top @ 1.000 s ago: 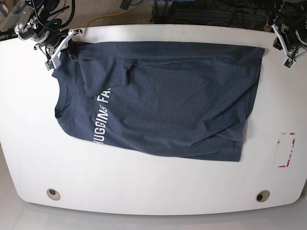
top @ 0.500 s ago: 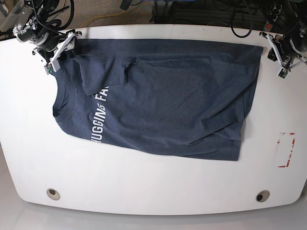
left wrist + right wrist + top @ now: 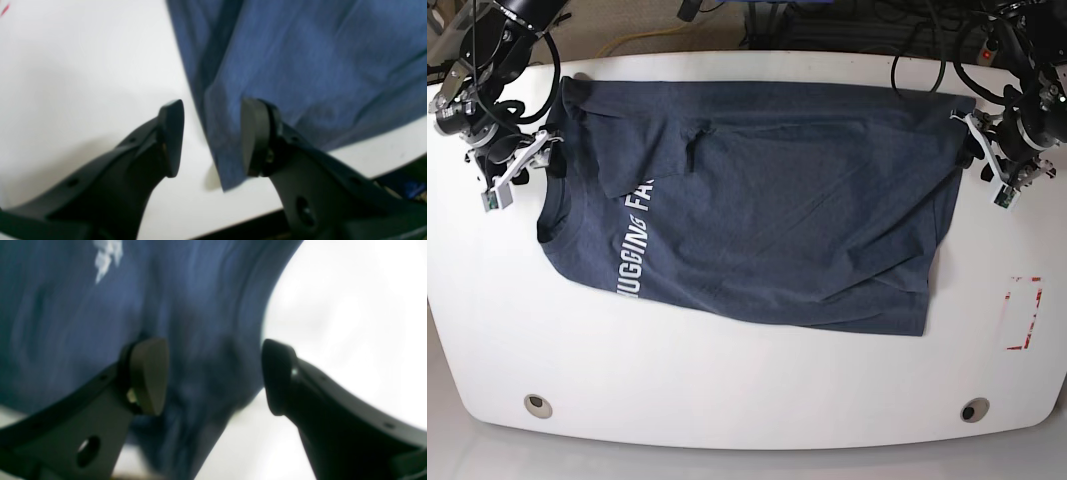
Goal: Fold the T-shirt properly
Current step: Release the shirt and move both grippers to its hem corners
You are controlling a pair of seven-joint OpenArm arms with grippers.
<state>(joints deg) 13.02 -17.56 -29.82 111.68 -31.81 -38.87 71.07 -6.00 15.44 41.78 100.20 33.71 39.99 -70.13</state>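
At the worktop's (image 3: 747, 400) left edge, the right gripper (image 3: 515, 172) hung with jaws apart, empty, just off the collar end of the T-shirt (image 3: 777, 200). The shirt lay flat along the far edge, long axis left to right. At the right edge, the left gripper (image 3: 989, 165) stood open astride its hem corner.

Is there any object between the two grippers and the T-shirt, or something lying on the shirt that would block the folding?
Nothing visible does. The left gripper and the right gripper both stand open right at the T-shirt edges, and only the bare white table surrounds it.
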